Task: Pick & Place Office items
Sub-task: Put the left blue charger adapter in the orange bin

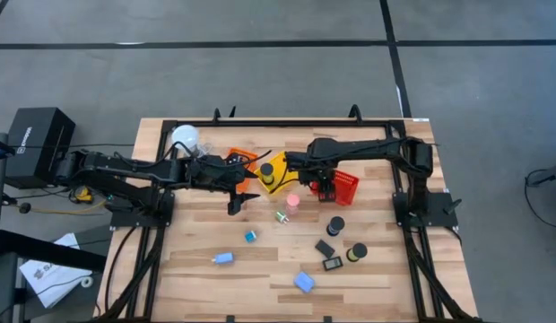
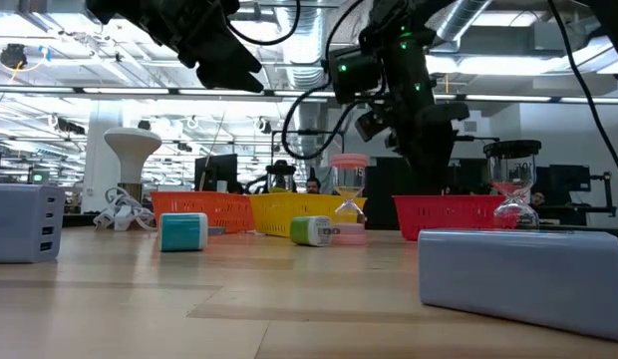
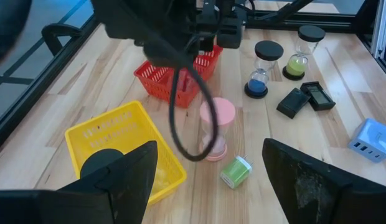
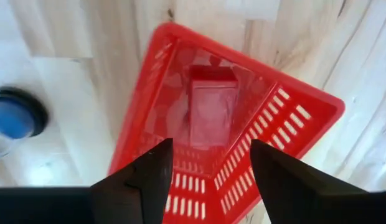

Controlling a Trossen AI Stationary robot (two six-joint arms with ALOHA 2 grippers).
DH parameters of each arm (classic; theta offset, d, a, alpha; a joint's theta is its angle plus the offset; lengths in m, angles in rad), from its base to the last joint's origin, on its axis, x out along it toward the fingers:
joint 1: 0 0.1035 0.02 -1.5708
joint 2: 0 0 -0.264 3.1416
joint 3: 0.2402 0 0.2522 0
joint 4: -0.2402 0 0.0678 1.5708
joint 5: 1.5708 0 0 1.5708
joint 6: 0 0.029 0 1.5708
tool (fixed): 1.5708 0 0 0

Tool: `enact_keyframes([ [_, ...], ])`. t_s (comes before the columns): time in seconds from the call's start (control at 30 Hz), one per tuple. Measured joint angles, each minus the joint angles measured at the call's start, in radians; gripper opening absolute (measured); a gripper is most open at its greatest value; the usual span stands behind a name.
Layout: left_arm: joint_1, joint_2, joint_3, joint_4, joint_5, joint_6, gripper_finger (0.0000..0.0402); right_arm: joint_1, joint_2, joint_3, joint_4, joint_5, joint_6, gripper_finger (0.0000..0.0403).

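On the left of the wooden table (image 1: 197, 269), the left arm reaches in past the white globe (image 1: 185, 137), and the left gripper (image 1: 239, 199) hangs with its fingers spread wide and empty near the orange basket (image 1: 239, 162). Just right of that, the yellow basket (image 1: 273, 170) holds a dark round-topped item. In front of the baskets lie a small teal block (image 1: 250, 237), a light-blue block (image 1: 224, 258) and a larger light-blue charger block (image 1: 304, 282) near the front edge. Toward the middle stand a small green-and-white item (image 1: 282, 216) and the pink sand timer (image 1: 293, 202), close together. Farther right, the right gripper (image 1: 325, 184) hovers directly above the red basket (image 1: 346, 187), its fingers parted and gripping nothing; the right wrist view shows a red rectangular item (image 4: 211, 109) lying on the basket's floor below them. In front of that basket stand a blue sand timer (image 1: 335, 223) and a green sand timer (image 1: 357, 253), with two flat black rectangles (image 1: 328, 256) lying between and beside them.
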Motion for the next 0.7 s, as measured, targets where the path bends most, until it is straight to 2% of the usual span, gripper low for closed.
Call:
enact_keyframes([
  [0.3, 0.0, 0.0, 0.0, 0.0, 0.0, 0.005, 0.0286, 0.077, -0.005, 0.151, -0.235, 0.0, 0.121, 0.0171],
  [0.47, -0.001, 0.0, 0.0, 0.0, 0.0, 0.008, 0.0286, 0.13, -0.106, 0.162, -0.254, 0.025, 0.153, 0.0152],
  [0.57, -0.01, 0.0, 0.0, 0.0, -0.001, 0.008, 0.0286, 0.165, -0.206, 0.157, -0.183, 0.047, 0.201, 0.0142],
  [0.7, -0.041, 0.0, 0.0, 0.001, -0.001, 0.001, 0.0286, 0.223, -0.391, 0.03, 0.083, 0.061, 0.216, 0.0133],
])
